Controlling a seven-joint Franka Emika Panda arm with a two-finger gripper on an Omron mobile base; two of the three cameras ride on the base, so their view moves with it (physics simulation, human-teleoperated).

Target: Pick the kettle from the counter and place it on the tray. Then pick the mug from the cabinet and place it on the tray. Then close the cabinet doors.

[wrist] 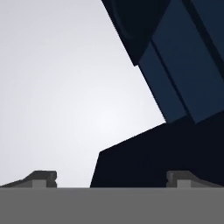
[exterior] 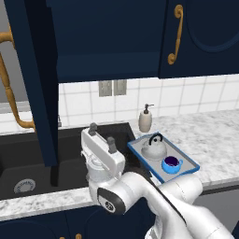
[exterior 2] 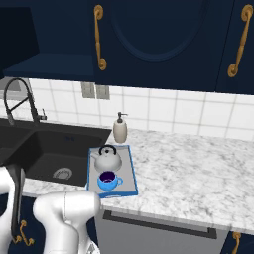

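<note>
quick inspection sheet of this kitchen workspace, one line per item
surface: speckled counter with black sink
job's things: kettle and mug both on the tray; one cabinet door open
clutter: soap bottle behind the tray
grippers: gripper open, empty, pointing up near the open door
cables: nothing seen
surroundings: tiled wall, outlets, faucet

The kettle (exterior: 154, 148) looks like shiny grey metal. The table (exterior 2: 198, 168) is speckled stone (smooth, a bit glossy). The cabinet doors (exterior: 205, 37) look dark, matt, with golden brassy handles (exterior: 176, 35).
</note>
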